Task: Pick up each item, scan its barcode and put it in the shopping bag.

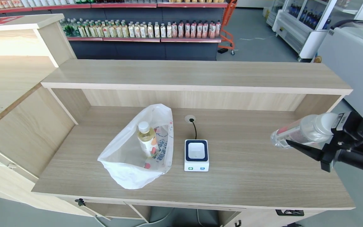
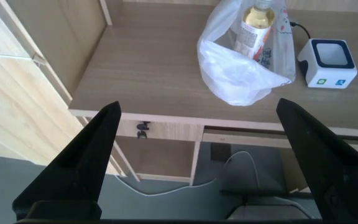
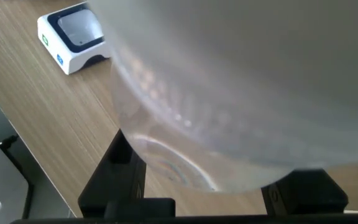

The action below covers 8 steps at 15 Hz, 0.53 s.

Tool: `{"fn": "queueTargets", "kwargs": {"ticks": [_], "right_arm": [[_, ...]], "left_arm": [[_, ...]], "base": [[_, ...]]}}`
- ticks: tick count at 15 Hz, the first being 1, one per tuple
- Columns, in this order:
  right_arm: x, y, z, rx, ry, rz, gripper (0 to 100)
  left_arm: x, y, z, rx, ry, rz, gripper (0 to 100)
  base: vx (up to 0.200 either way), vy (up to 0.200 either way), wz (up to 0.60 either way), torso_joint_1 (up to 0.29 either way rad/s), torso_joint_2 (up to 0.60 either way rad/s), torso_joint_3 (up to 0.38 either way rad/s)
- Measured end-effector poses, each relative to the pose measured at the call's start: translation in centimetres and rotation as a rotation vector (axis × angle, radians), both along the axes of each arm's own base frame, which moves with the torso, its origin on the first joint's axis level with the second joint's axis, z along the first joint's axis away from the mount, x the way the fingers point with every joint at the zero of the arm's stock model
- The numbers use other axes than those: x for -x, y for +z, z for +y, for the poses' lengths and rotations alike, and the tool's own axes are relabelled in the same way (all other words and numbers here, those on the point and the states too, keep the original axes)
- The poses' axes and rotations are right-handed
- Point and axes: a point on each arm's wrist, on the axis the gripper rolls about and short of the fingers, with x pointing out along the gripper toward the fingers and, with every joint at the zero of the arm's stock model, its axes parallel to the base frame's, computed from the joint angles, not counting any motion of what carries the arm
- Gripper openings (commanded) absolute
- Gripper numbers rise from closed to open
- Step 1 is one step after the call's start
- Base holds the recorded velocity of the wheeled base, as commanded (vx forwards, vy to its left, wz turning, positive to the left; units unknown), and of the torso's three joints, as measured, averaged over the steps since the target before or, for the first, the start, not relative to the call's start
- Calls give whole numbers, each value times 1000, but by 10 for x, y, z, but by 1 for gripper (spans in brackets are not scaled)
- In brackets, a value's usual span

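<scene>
Head view: right gripper (image 1: pixel 298 138) clamps a clear water bottle (image 1: pixel 306 129) above the right end of the counter (image 1: pixel 247 173), judged awaiting its scan; next, its barcode must face the scanner (image 1: pixel 196 154) beside the shopping bag (image 1: pixel 121 167); left gripper (image 2: pixel 197 112) gapes empty.

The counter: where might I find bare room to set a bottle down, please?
Widest: right of the scanner, out to the counter's right edge. Smaller: between the shopping bag and the left side wall. Bag and scanner crowd the middle.

Wooden counter (image 1: pixel 247 164), drink shelves (image 1: pixel 131 39) behind, orange trolley (image 1: pixel 228 28), white freezer (image 1: pixel 348 60)
</scene>
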Motion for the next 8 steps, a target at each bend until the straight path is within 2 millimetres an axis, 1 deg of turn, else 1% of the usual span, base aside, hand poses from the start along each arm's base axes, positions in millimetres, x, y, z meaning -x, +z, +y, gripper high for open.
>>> {"fn": "queueTargets", "kwargs": {"ticks": [8], "right_arm": [[-22,-14,0,21,30,43,0]], "left_arm": [[0,0,0,-2,0,0,100]], "base": [[0,200,0,4,2,1]]}}
